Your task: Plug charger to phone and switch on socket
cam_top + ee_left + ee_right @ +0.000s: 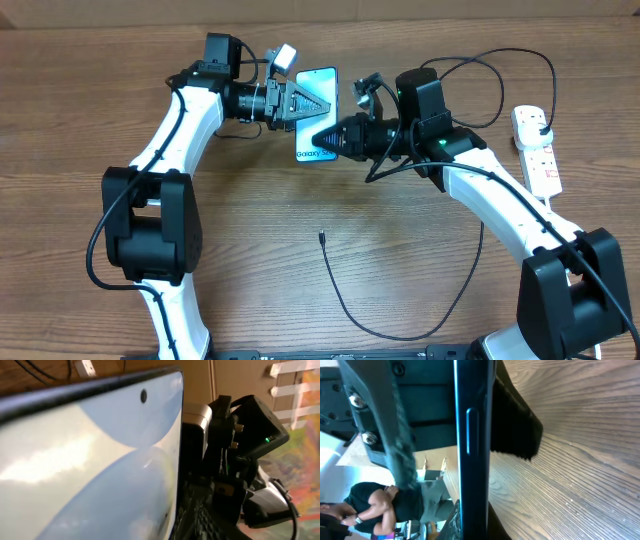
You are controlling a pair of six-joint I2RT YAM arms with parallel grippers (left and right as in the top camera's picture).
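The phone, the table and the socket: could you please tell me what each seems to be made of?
The phone has a glossy, seemingly glass front, going by its reflections; its dark edge looks like smooth metal or plastic. The table is matte wood or wood-look laminate, with visible grain. The socket is probably smooth white moulded plastic.

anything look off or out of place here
Yes. The phone sits between both arms: the right tool is shut on its lower end and the left tool is over its screen. Meanwhile the charger lies loose on the table, its tip well short of the phone and in neither tool.
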